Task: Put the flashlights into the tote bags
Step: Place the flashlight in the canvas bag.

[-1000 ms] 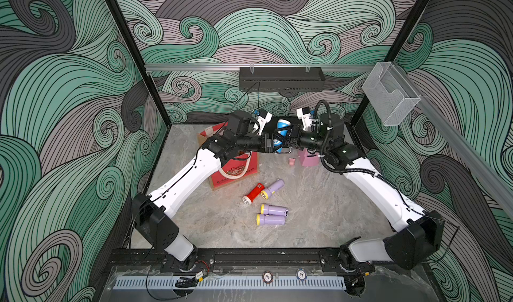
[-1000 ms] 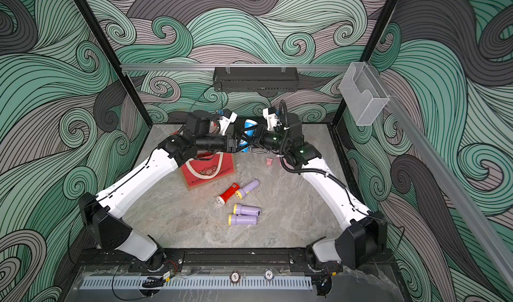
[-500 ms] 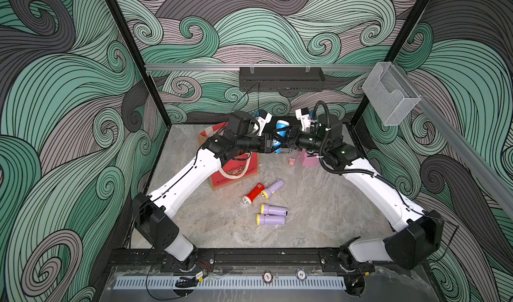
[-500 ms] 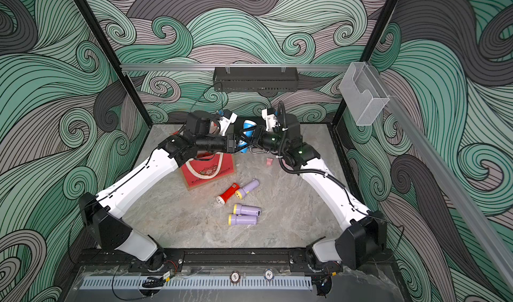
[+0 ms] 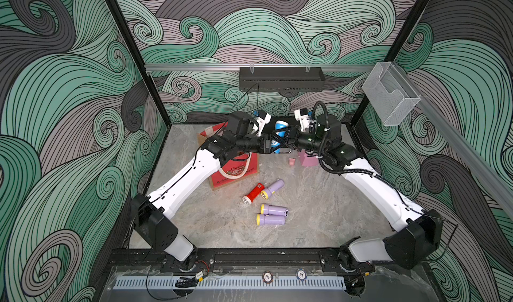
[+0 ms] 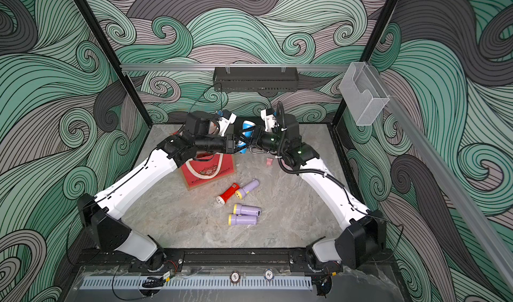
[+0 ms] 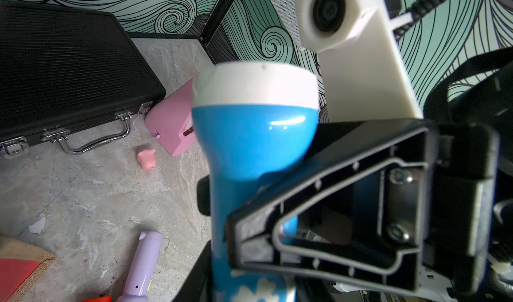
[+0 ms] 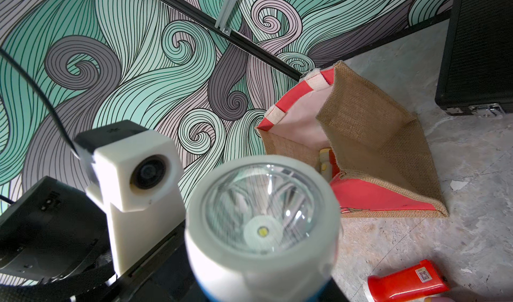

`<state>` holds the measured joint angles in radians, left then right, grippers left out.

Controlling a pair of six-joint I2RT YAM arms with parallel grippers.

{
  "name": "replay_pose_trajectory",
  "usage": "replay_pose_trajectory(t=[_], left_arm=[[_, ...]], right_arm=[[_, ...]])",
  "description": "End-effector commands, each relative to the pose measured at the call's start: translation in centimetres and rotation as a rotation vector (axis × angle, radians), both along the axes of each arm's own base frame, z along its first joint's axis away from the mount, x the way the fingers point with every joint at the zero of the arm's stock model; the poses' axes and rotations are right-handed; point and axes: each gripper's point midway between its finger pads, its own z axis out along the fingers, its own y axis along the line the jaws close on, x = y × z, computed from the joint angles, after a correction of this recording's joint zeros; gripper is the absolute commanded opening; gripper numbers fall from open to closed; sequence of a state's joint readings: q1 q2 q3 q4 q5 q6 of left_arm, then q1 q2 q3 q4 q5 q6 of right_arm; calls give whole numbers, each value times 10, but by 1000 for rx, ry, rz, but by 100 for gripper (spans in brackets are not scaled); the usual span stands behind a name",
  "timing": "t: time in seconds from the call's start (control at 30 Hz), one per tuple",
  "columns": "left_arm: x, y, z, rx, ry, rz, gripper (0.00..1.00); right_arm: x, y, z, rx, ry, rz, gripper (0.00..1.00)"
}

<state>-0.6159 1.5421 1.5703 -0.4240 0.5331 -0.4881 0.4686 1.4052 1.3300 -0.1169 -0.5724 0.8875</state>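
Both top views: boxy red-fronted jute tote bag sits partly under the left arm. Mid-air between the arms: blue plastic flashlight with white head. The left gripper clamps its body; the right gripper grip can't be told. Best, I'd say: free the right jaws fully, then carry to the bag mouth. Only the right wrist view shows the bag's pale lining and something yellow-red inside.

- Both top views are bright and even; the light seems to come from above, leaving only soft, faint shadows beside the flashlights on the floor.
- Left wrist view: the blue flashlight sits close and blurred, its white head nearly blown out, a small glare streak on the body; the case edges curve with wide-angle distortion.
- Right wrist view: its lens is soft and glinting; the bag behind is sharp.
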Motion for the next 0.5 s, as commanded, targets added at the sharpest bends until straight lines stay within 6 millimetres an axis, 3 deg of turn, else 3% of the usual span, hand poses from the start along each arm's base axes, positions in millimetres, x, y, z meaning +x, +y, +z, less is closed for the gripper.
replay_pose_trajectory(t=[0.0,0.13,0.27,0.4,0.47], left_arm=[[-12,7,31,-24,-93,-10,0],[-14,15,33,-2,-102,11,0],[-14,29,27,52,-100,61,0],[-2,61,4,179,-48,188,0],[-2,83,9,190,-46,254,0]], right_arm=[[2,2,-4,-8,26,-6,55],[2,3,-9,-19,47,-6,76],[2,-1,-12,-38,58,-23,88],[0,-6,-10,-57,49,-39,98],[-1,-8,-11,-76,45,-38,100]])
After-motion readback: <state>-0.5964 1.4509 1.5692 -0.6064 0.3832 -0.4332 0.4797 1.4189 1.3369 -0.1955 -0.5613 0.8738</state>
